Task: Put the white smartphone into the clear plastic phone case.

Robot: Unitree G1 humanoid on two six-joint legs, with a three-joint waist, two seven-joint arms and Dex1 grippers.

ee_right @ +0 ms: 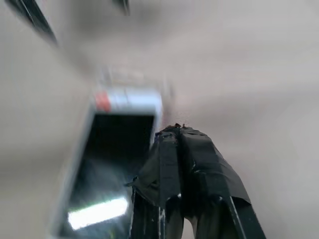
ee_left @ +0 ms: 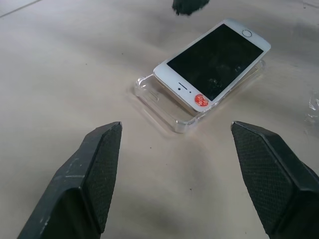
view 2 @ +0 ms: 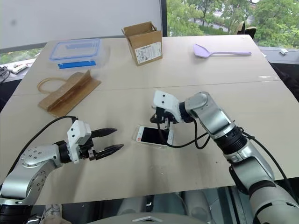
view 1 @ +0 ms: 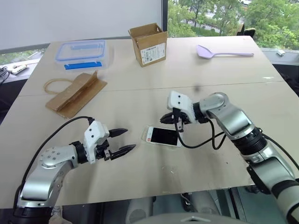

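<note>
The white smartphone (view 1: 163,136), black screen up with a red sticker at one end, lies on the table in front of me. It rests tilted on the clear plastic phone case (ee_left: 155,95), whose rim juts out past the phone's sticker end. My left gripper (view 1: 129,139) is open, level with the table, and points at that end from a short way to the left with nothing between its fingers (ee_left: 102,164). My right gripper (view 1: 166,117) is shut and empty, its tip hovering just behind the phone's far long edge. The wrist view shows the shut right gripper (ee_right: 172,132) beside the phone (ee_right: 117,149).
At the back of the table stand an open cardboard box (view 1: 148,43) and a clear box with a blue-rimmed lid (view 1: 81,52). A brown paper bag (view 1: 74,93) lies at the left and a purple spoon (view 1: 224,52) at the back right. The table's front edge (view 1: 154,193) is near.
</note>
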